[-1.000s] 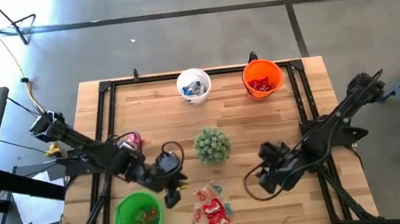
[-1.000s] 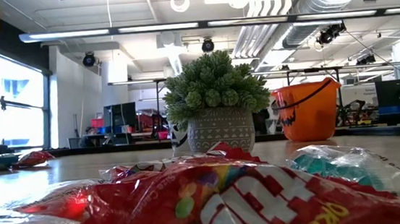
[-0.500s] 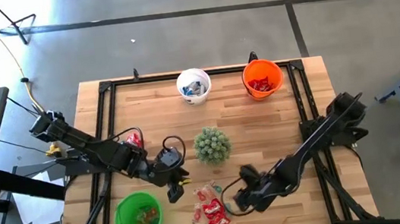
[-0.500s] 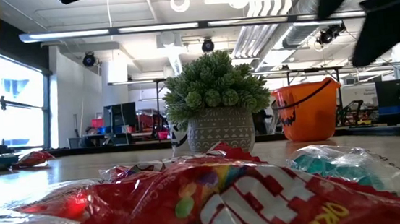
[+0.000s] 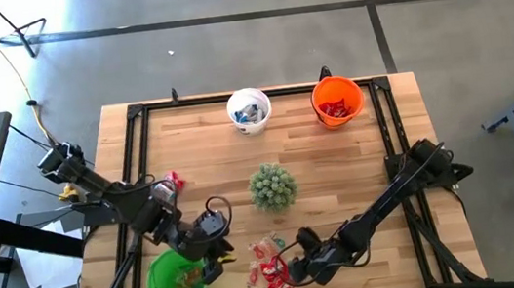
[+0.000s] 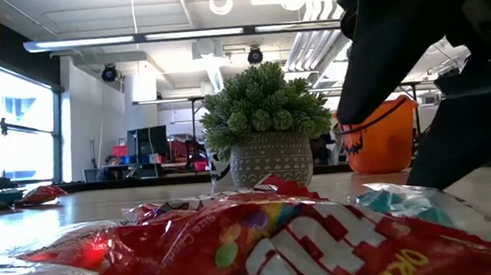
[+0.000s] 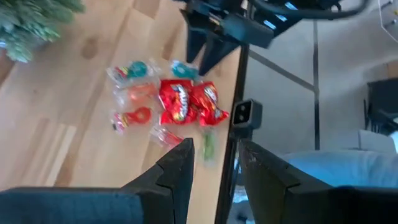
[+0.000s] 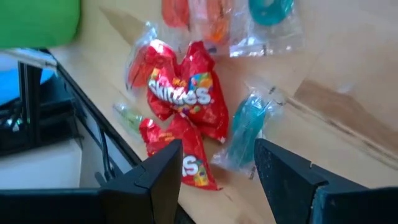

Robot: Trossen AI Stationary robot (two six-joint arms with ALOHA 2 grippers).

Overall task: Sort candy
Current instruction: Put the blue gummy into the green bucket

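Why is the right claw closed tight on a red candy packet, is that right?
Not quite. The right claw is open and holds nothing. In the right wrist view its fingers stand apart just above the red candy packets, not gripping them. The high view shows that claw beside the candy pile.

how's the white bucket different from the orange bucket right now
The white bucket holds pale blue-and-white sweets; the orange bucket holds red packets. The white bucket stands at the middle of the table's far edge, behind the plant; the orange bucket stands nearer the far corner on the right arm's side. Both are round, upright and open-topped, far from both grippers.
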